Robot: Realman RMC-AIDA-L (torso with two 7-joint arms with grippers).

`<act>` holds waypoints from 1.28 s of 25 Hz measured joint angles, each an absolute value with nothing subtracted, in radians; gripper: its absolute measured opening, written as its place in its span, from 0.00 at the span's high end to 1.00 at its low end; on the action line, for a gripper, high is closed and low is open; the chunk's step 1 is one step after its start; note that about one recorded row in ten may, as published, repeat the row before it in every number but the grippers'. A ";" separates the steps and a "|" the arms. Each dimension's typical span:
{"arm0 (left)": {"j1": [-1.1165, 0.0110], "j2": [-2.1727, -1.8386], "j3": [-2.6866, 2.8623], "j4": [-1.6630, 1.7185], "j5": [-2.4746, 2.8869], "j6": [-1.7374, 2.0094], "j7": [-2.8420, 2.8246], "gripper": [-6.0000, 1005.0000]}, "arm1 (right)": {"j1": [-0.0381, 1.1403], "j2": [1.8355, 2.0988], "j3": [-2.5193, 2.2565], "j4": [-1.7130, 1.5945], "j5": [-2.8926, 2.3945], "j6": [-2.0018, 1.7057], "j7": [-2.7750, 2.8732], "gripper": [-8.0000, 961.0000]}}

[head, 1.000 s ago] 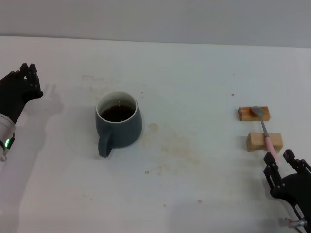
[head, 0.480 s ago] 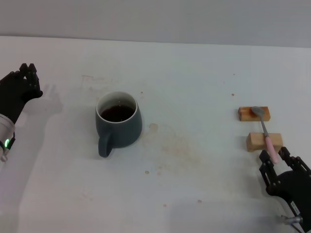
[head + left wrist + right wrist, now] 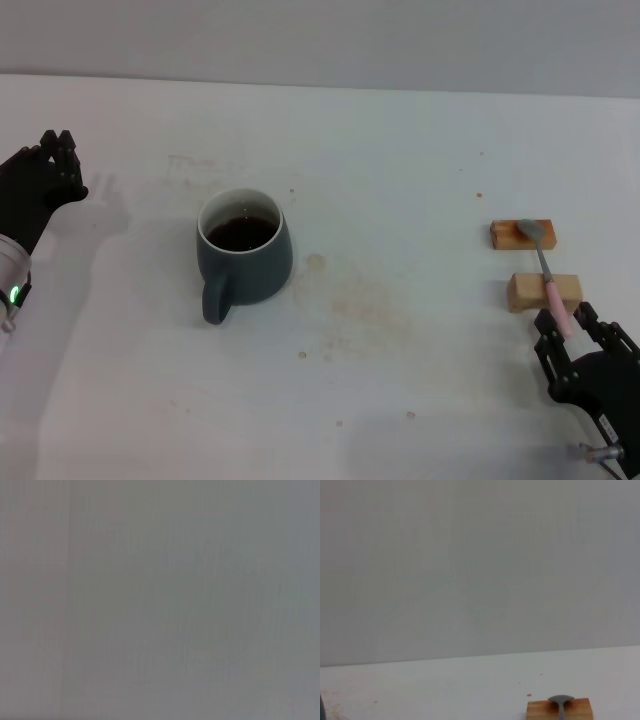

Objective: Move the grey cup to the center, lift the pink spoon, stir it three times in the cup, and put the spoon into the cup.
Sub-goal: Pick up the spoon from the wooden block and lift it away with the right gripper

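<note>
A stained white tabletop (image 3: 400, 150) is backed by a plain grey wall (image 3: 320, 35). The squat blue-grey mug (image 3: 245, 258) stands left of centre. The right gripper (image 3: 568, 330) is spread around the pink-handled metal spoon (image 3: 548, 275), laid across two small wooden blocks (image 3: 543, 291); the left gripper (image 3: 58, 160) is nearly closed.

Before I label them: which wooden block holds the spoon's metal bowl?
The far wooden block, beyond the near wooden block; the near one carries the pink spoon's handle, closer to the right gripper.

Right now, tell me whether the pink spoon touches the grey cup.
Apart. The head view shows the pink spoon resting across two wooden blocks, with bare table between it and the grey cup.
</note>
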State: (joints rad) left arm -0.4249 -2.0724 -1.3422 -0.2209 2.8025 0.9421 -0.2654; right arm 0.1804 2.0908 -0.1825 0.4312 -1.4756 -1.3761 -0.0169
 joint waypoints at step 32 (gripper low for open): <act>-0.424 -2.072 -1.341 -0.219 2.805 0.939 -0.271 0.86 | 0.174 2.091 -0.177 0.426 -1.478 -1.365 -0.017 0.71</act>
